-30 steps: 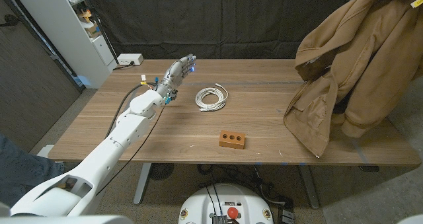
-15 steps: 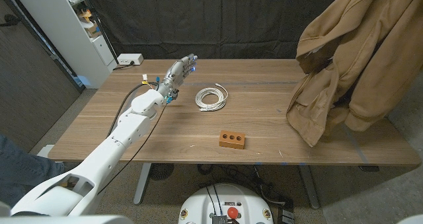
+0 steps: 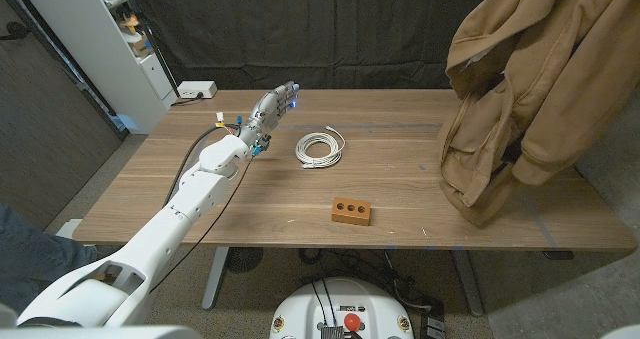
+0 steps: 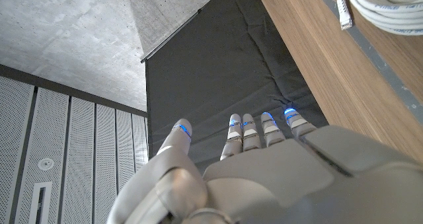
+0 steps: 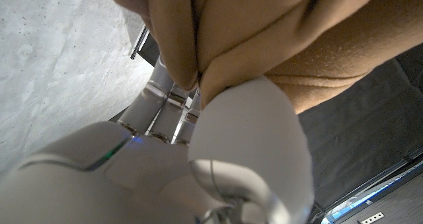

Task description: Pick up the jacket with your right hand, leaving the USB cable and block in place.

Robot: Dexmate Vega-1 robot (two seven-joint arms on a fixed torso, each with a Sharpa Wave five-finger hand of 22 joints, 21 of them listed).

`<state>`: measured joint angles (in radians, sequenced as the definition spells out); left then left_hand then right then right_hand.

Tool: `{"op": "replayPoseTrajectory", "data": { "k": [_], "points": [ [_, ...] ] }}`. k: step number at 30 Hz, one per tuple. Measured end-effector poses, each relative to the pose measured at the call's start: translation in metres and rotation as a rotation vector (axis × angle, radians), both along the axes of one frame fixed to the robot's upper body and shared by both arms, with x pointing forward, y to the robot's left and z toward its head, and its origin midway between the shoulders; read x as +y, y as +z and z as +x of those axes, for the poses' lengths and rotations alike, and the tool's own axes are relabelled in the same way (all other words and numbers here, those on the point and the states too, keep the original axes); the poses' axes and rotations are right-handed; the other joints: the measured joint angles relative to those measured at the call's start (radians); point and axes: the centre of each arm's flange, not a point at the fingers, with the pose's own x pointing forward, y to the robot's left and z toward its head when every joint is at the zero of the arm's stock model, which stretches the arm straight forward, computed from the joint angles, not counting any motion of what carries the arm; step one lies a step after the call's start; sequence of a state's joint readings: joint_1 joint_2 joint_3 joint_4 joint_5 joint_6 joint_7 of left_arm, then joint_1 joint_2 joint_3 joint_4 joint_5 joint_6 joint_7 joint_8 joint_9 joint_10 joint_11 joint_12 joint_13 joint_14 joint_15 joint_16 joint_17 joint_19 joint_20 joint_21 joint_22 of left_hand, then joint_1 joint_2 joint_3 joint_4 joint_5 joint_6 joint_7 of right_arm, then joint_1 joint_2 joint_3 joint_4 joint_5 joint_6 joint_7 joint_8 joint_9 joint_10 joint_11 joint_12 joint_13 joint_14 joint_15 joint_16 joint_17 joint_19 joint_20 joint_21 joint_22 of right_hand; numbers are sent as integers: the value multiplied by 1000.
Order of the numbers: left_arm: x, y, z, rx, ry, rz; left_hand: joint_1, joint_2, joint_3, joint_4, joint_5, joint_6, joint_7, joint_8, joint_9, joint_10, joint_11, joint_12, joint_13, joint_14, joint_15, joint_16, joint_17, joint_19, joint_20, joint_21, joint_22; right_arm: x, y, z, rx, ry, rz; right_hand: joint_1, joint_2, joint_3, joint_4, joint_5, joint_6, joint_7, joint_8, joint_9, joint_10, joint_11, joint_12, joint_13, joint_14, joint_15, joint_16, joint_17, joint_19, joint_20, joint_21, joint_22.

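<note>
Head view: the tan jacket (image 3: 530, 89) hangs at about 3 o'clock from the surface's (image 3: 300, 194) centre, gathered high toward the picture's upper right corner. A second ago its lower hem lay spread across the surface's right side; half a second ago it was trailing off; now only its lowest fold, near the front edge, is close to the wood, and I cannot tell whether it touches. The lift is nearly done. The coiled white USB cable (image 3: 320, 148) sits near the middle, and the brown block (image 3: 351, 211) lies at 5 o'clock from it; both are where they were, well apart from the jacket. The left hand (image 3: 272, 109) hovers at 10 o'clock from the cable, fingers extended and together, holding nothing, unmoved.

Left wrist view: the left hand (image 4: 264, 164) shows its palm with fingers straight and nothing in them; the cable's coil (image 4: 386, 6) lies on the wood just beyond.

Right wrist view: the right hand (image 5: 198, 151) has its fingers closed on a bunched fold of the jacket (image 5: 277, 32), cloth pinched between thumb and fingers. The grip looks firm, so I judge that a little more height should bring the hem clear.
</note>
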<state>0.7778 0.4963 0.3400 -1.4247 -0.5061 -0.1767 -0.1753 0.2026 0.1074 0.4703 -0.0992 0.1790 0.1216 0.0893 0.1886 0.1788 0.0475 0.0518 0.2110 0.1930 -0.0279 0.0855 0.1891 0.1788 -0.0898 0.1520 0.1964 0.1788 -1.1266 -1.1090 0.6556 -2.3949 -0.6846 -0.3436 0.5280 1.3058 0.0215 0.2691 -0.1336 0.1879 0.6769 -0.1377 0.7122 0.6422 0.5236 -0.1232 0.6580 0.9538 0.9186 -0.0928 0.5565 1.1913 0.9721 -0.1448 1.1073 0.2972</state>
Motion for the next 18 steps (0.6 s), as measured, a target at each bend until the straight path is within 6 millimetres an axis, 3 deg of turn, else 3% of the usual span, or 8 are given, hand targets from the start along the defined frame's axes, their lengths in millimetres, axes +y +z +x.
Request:
{"op": "replayPoseTrajectory", "data": {
  "k": [18],
  "points": [
    [3, 1, 1, -2, 3, -1, 2, 2, 8, 0, 0, 0, 0, 0, 0, 0, 0, 0, 0, 0, 0, 0, 0, 0, 0, 0, 0, 2, 17, -13, -32, 26, 23, -5, 5, 0, 0, 0, 0, 0, 0, -1, 5, 5, -8, 7, 0, 0, 0, 1, 0, 0, 14, -10]
  ]
}}
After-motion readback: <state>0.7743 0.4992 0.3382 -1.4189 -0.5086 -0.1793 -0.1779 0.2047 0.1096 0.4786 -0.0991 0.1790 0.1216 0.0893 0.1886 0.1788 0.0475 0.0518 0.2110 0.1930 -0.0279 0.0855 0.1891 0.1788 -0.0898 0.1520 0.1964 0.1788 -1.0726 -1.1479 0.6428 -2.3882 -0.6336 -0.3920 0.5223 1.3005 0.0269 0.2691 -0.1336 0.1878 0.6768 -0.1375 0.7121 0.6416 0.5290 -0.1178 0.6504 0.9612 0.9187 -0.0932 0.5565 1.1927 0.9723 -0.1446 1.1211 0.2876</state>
